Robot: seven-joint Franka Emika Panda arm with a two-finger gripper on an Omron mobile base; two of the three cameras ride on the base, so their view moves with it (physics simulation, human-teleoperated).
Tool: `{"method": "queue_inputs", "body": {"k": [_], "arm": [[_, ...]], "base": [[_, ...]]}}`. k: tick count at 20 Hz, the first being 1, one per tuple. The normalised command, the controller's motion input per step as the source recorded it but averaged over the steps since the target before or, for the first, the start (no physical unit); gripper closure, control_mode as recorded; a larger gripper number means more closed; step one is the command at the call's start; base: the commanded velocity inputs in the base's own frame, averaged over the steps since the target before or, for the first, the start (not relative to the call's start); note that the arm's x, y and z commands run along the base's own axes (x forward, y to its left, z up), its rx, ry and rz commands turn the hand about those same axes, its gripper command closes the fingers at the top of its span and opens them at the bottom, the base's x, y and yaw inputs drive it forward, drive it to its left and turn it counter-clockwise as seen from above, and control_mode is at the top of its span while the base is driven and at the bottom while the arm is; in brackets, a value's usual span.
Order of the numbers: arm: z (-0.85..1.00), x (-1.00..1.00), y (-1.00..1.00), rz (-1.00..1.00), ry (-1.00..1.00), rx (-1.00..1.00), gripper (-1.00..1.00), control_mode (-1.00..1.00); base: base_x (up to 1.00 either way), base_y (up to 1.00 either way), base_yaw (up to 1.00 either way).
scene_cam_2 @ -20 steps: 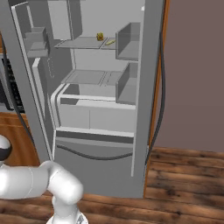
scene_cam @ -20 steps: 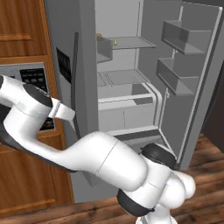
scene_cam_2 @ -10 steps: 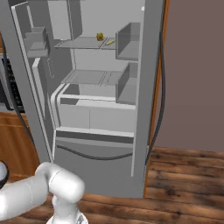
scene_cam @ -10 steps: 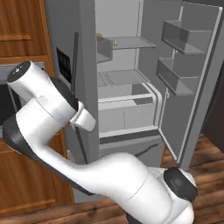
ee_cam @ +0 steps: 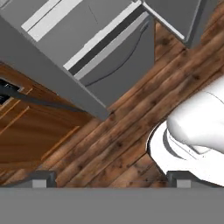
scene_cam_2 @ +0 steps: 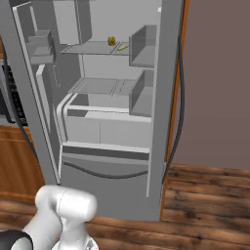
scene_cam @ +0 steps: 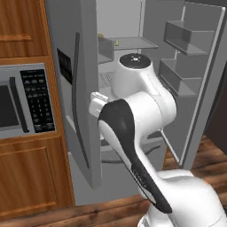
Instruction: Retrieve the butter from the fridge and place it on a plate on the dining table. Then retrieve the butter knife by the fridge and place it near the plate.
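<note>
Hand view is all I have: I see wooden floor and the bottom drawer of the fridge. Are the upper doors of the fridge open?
Observer: Yes. In the base views both upper doors of the fridge stand open.
Operator: Can you see the butter inside?
Observer: Yes. The butter lies on the top shelf, near its right end as the right base view shows it, beside a small yellow item.
Operator: What stands to the left of the fridge?
Observer: A microwave, set into wooden cabinets.
</note>
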Motion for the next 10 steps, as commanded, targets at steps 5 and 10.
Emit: {"method": "queue_inputs", "body": {"k": [5, 10], "arm": [[0.0, 0.06, -0.73, 0.11, 0.01, 0.48, -1.0, -1.0], [-0.03, 0.35, -0.31, 0.02, 0.0, 0.33, -1.0, -1.0]], "base": [[0.0, 0.0, 0.0], [0.0, 0.0, 0.0]]}}
